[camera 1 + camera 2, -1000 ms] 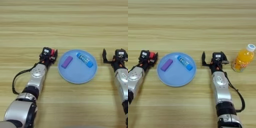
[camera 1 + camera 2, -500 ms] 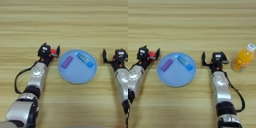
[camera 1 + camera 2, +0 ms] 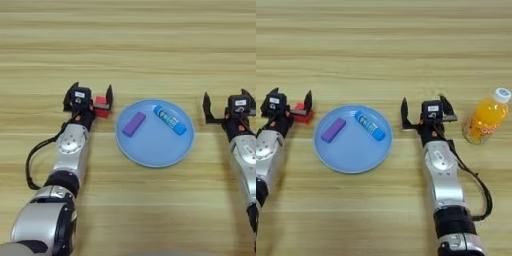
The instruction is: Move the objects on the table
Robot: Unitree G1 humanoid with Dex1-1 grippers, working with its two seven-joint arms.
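Note:
A red cube [image 3: 101, 106] rests on the table [image 3: 130, 45] just left of the round light-blue plate [image 3: 150, 159]. My left gripper [image 3: 91, 91] stands open around the cube, which sits close to the inner finger [image 3: 109, 95]. On the plate lie a flat purple block [image 3: 134, 123] on the left side and a blue-and-white glue stick [image 3: 169, 119] on the far right part. Right of the plate my right gripper [image 3: 424, 103] is open and holds nothing.
An orange juice bottle [image 3: 483, 117] with a white cap stands upright to the right of my right gripper. A black cable loops beside each forearm.
My left gripper, shut on the red cube a second ago, has spread its fingers and let the cube go beside the plate. The right arm has just begun to move.

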